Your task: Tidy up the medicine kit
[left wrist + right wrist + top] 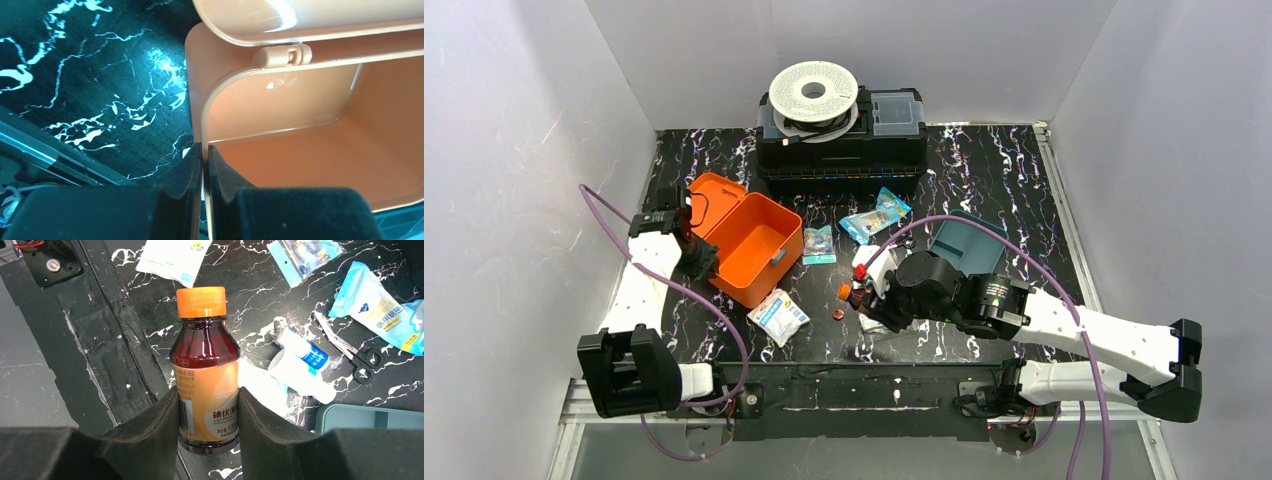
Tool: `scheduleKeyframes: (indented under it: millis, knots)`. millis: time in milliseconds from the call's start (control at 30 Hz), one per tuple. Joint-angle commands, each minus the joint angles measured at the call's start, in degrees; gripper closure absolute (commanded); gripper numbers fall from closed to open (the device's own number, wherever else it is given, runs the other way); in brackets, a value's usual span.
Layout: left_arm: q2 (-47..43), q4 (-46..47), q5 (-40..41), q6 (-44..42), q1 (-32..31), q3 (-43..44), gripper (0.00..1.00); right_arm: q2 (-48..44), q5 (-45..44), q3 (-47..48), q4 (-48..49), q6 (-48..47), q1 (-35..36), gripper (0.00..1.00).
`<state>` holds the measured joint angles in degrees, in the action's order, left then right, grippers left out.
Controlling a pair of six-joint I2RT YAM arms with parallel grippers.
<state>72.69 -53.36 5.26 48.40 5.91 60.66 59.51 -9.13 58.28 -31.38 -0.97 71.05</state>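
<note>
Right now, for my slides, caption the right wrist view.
The right gripper clamps a brown bottle with an orange cap.

Readable print on two items
The brown bottle point(205, 385) has an orange label with the large characters 碘伏消 and "100" beneath them; its smaller lines are too fine to read. The blue packet point(380, 310) shows characters beginning 医用.

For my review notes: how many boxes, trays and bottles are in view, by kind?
Boxes: 2, the orange medicine kit and the black toolbox
Trays: 1, the teal tray
Bottles: 3, the brown bottle and two small white ones
Total: 6
</note>
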Motion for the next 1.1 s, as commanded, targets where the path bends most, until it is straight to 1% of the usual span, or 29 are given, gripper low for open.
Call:
scheduleKeyframes:
  millis: [0,133,233,500,633,700,833,1067]
  knots:
    - [-0.4,3.2,-8.2,-4.3,0.3,-2.5,1.0,0.3,-1.1,2.9,1.3,0.5,0.6,0.75]
    - [-0.5,4.9,-14.1,-7.1,0.2,-4.6,1.0,0.4,-1.0,3.5,1.1,0.5,0.7,0.75]
    - [-1.3,5.0,-16.9,-9.0,-0.2,-5.6,1.0,0.7,-0.8,4.3,1.0,0.5,0.7,0.75]
    - [-6.0,4.7,-19.7,-11.0,-3.1,-9.2,1.0,5.5,0.6,10.8,0.6,0.5,0.7,0.75]
    - [-7.1,3.8,-18.6,-11.8,-5.0,-9.6,1.0,8.8,0.2,14.0,0.1,2.0,0.7,0.74]
    - [-6.9,2.7,-17.7,-12.1,-7.5,-8.9,1.0,10.1,0.2,15.0,0.1,2.7,0.7,0.75]
    - [-8.2,1.6,-15.9,-12.1,-8.4,-7.4,1.0,12.7,0.1,17.1,0.0,3.8,0.7,0.74]
    - [-11.3,-1.5,-7.6,-11.5,-8.4,-1.3,1.0,14.5,-1.4,18.7,0.8,5.2,0.7,0.75]
